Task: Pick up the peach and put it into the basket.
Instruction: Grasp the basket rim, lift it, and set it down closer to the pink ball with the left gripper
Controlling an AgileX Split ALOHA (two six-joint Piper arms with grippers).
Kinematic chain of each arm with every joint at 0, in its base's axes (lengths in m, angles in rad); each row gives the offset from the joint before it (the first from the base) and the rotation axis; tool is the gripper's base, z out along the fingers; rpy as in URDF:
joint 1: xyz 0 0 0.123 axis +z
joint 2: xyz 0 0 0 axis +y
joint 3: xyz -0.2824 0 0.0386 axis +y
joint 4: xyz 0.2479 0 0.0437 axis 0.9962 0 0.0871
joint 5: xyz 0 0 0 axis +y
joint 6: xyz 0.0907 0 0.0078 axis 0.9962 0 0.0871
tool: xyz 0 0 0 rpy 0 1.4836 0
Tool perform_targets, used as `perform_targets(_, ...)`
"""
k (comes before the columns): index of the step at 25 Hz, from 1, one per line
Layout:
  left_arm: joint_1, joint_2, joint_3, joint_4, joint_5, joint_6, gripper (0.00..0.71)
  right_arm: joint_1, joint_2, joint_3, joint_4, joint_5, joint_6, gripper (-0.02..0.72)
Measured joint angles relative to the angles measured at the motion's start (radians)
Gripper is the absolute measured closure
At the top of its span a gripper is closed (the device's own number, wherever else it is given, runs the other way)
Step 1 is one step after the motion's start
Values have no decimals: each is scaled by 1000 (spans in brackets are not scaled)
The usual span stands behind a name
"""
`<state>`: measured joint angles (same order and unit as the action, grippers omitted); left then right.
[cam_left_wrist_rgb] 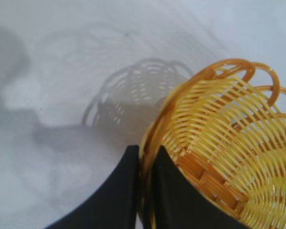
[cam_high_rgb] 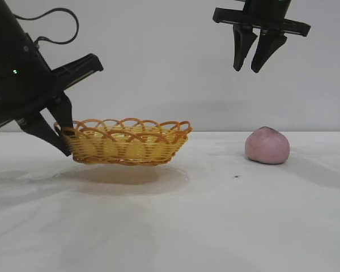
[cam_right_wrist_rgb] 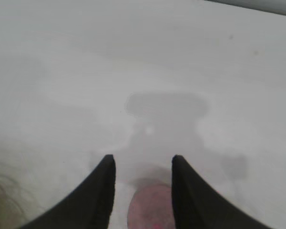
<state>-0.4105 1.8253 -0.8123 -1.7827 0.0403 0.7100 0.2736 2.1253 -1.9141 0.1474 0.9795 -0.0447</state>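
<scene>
The pink-mauve peach (cam_high_rgb: 267,145) sits on the white table at the right. My right gripper (cam_high_rgb: 246,69) hangs open high above it, a little to its left; in the right wrist view (cam_right_wrist_rgb: 143,162) the peach (cam_right_wrist_rgb: 150,210) shows between the fingers, far below. The yellow-tan wicker basket (cam_high_rgb: 127,141) is at the left, lifted slightly off the table. My left gripper (cam_high_rgb: 63,133) is shut on the basket's left rim; the left wrist view (cam_left_wrist_rgb: 145,152) shows one finger inside and one outside the basket wall (cam_left_wrist_rgb: 219,138).
The white table (cam_high_rgb: 175,226) runs from front to back wall. The basket's shadow lies beneath it. A small dark speck (cam_high_rgb: 236,176) lies on the table left of the peach.
</scene>
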Motion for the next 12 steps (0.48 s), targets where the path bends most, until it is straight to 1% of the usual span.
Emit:
perform_targets(3, -2, 20, 0, 0, 7, -26, 710, 0, 0, 0, 0, 0, -2, 423)
perform_targets(4, -2, 24, 0, 0, 8, -28, 662, 0, 0, 0, 0, 0, -2, 423)
perform_targets(5, -2, 27, 0, 0, 13, -28, 662, 0, 0, 0, 0, 0, -2, 423)
perform_targets(6, -2, 29, 0, 0, 14, -28, 605, 0, 0, 0, 0, 0, -2, 423)
perform_targets(7, -2, 29, 0, 0, 20, -28, 564, 0, 0, 0, 0, 0, -2, 423)
perform_targets(10, -2, 29, 0, 0, 30, -28, 393, 0, 0, 0, 2, 0, -2, 423)
perform_targets(12, -2, 29, 0, 4, 34, -28, 335, 0, 0, 0, 2, 0, -2, 423)
